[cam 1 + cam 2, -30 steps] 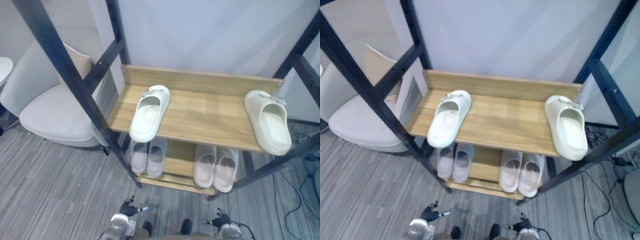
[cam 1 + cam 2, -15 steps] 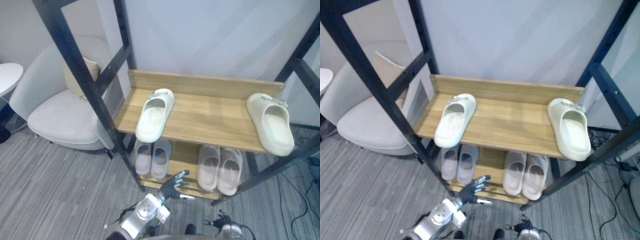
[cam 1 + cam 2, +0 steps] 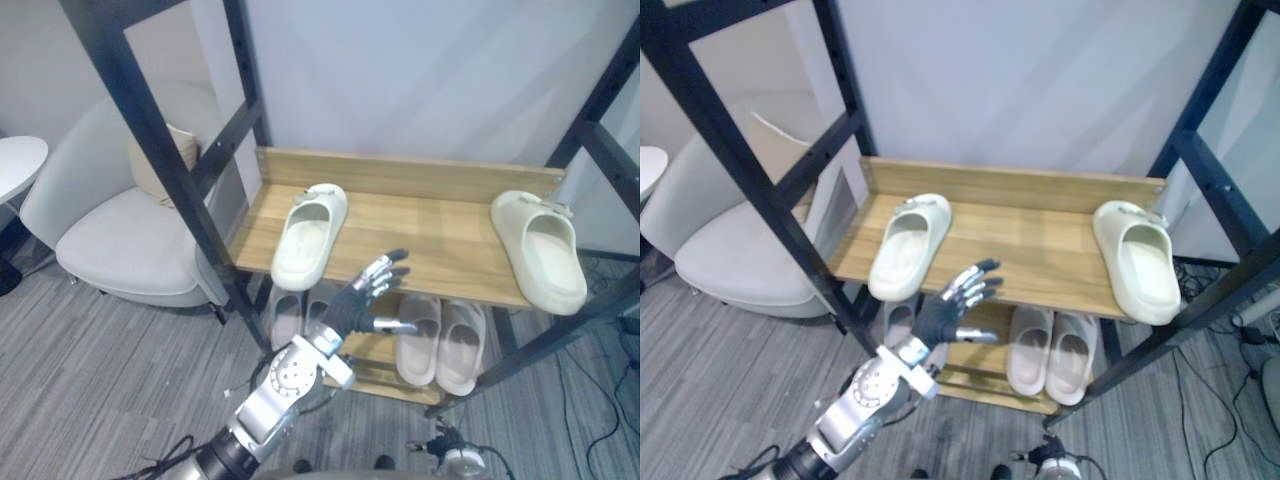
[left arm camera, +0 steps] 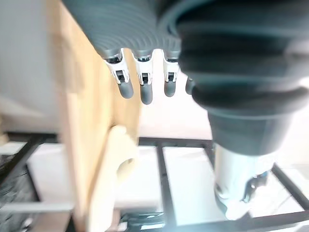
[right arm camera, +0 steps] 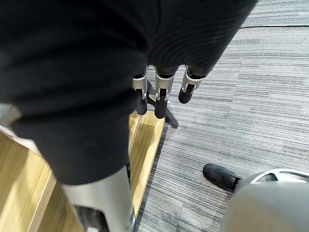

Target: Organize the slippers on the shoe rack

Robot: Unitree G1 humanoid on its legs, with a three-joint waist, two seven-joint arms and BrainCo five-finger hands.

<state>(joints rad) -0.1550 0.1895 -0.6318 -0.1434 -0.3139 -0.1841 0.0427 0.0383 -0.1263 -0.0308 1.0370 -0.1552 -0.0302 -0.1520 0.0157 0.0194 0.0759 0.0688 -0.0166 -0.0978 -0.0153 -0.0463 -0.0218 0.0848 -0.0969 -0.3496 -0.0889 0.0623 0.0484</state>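
Here, the empty, open-fingered left hand [image 3: 362, 303] hovers by the overhanging slipper [image 3: 309, 238]; gripping across its strap [image 3: 323, 193] looks wisest

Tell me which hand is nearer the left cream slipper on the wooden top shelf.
Left. The left hand hovers beside the cream slipper, near its heel; the right hand hangs low near the floor.

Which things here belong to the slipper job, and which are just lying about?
Job: shoe rack; left cream slipper and right cream slipper on top shelf; lower left pair; lower right pair; left robot hand.
Lying about: armchair; cushion; round table.
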